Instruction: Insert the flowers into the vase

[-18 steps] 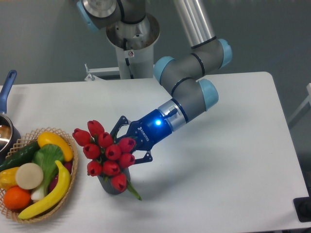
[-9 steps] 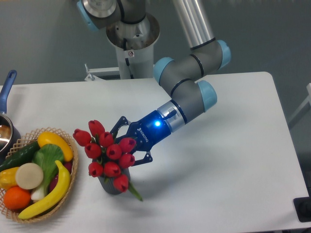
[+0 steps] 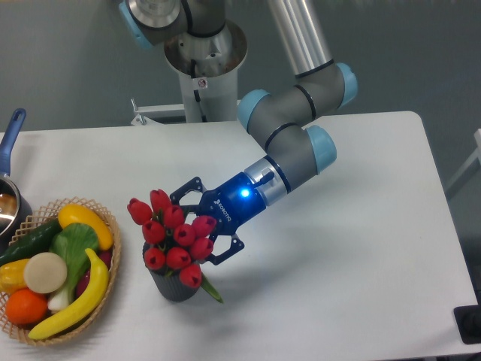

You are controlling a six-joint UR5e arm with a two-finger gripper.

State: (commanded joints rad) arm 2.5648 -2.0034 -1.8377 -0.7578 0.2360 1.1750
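Arm angled low toward left | tool spread open around flowers | stems in vase

The red tulip buds of the flowers have a smooth, slightly shiny surface like plastic, and the small dark grey vase looks matt with ribbed sides. The dark blue pincer looks like hard glossy plastic, while the arm behind it has matt grey shells, light blue plastic caps and a polished silver metal tube. The white table is smooth with a soft sheen, and the round basket is of rough woven wicker, holding shiny plastic-looking fruit and vegetables.
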